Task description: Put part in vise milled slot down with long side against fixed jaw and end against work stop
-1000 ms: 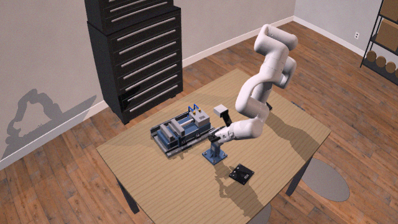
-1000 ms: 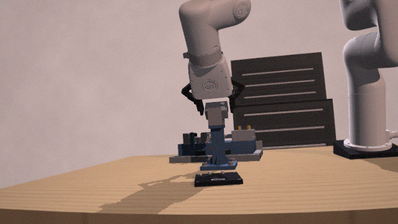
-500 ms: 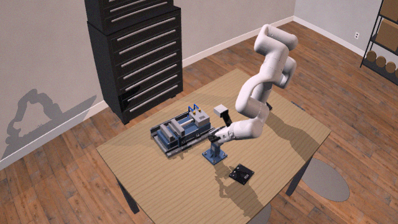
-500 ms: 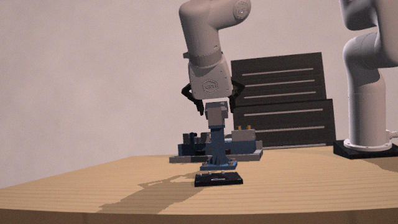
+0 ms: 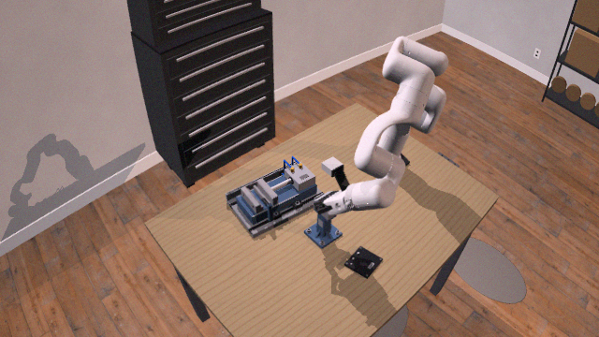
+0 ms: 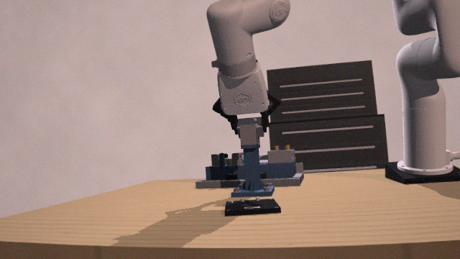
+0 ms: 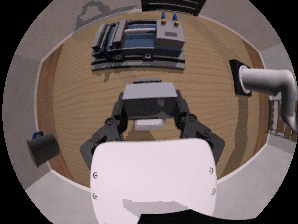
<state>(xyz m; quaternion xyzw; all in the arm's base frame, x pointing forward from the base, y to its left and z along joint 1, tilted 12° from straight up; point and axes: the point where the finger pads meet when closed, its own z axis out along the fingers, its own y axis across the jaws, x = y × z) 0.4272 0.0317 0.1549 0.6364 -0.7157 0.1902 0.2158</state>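
The part [image 6: 250, 134], a grey block, sits on top of the blue V-block [image 6: 251, 169], which stands on the table between the vise and the infeed plate. My gripper [image 6: 249, 126] comes down from above and is shut on the part, one black finger on each side. In the wrist view the part [image 7: 153, 96] lies between the fingertips of the gripper [image 7: 152, 111]. The black infeed plate [image 5: 363, 262] lies bare in front of the V-block [image 5: 323, 231]. The vise [image 5: 273, 197] stands open to the left. I cannot tell which way the slot faces.
A white box on a dark stand [image 5: 333, 166] stands just behind the gripper [image 5: 323, 204]. The robot base [image 6: 424, 173] is at the far right of the table. A black drawer cabinet [image 5: 206, 80] stands beyond the table.
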